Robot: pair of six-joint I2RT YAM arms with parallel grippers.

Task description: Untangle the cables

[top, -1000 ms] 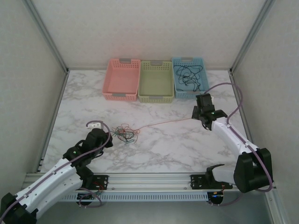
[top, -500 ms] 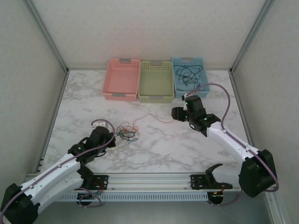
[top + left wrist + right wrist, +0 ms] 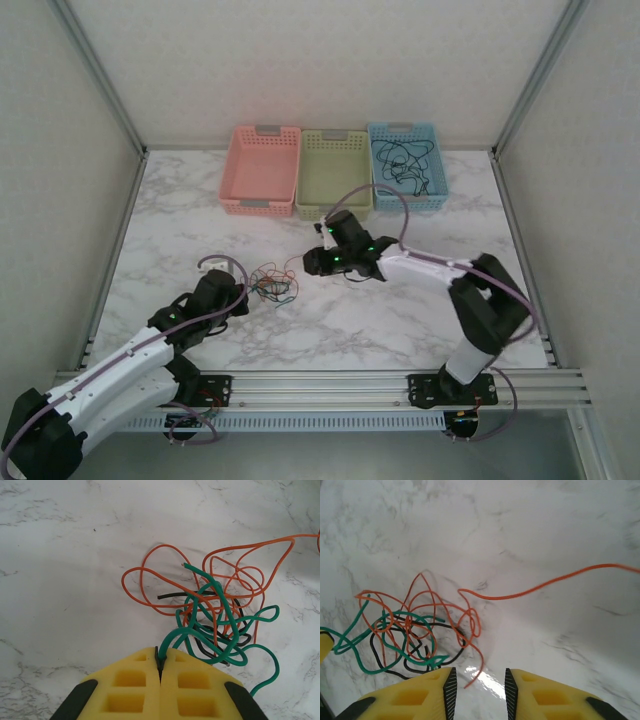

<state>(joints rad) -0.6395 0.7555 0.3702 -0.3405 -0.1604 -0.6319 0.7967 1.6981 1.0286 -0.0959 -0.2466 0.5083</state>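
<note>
Left jaws pinch green cable [image 3: 220, 587], right jaws parted; blue basket [image 3: 411, 204] holds black cables [image 3: 400, 160].

The thin orange, green and black cables [image 3: 215, 615] looked smooth and plastic-sheathed. The yellow pads [image 3: 132, 685] of my left gripper [image 3: 160, 662] looked matt and spongy. The white grey-veined marble-look tabletop [image 3: 530, 545] was polished, with a bright glare. The three pastel lattice baskets [image 3: 334, 208] looked matt plastic

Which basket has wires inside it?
The blue basket, rightmost in the row, with black wires in it. The pink basket and green basket look bare inside.
</note>
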